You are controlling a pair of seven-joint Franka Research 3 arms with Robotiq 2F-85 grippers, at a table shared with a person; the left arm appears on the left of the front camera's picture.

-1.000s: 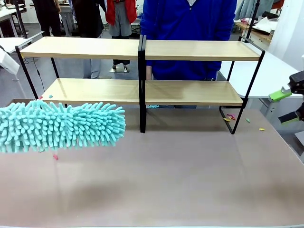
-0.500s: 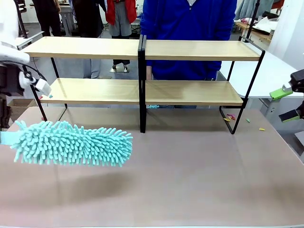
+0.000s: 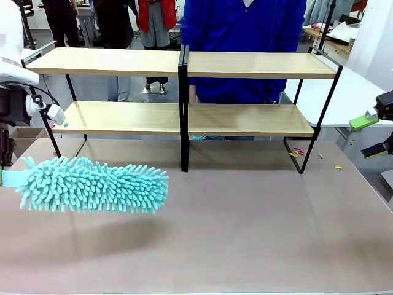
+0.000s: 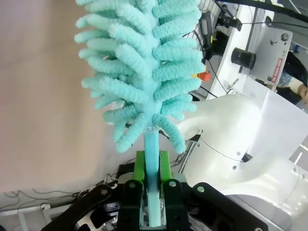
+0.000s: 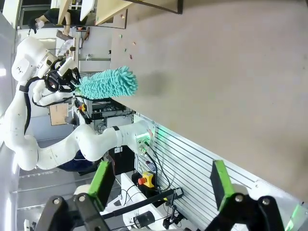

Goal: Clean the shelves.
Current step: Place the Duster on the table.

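The left gripper (image 4: 153, 192) was clamped on the handle of a turquoise chenille duster (image 3: 92, 184), holding its head level above the tabletop (image 3: 245, 233), presumably ready to sweep the boards. The right gripper (image 5: 161, 185) stood apart, empty, off to the side. Beyond, the shelves (image 3: 184, 117) spanned the table's far half before a person (image 3: 242, 37).

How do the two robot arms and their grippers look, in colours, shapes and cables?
Both arms are glossy white with rounded, bulging joints; the left arm carries thin black cables near its wrist. The left gripper has a black linkage body and bright green pads. The right gripper is the same kind: black metal links with round bolts and flat green pads on its fingers.
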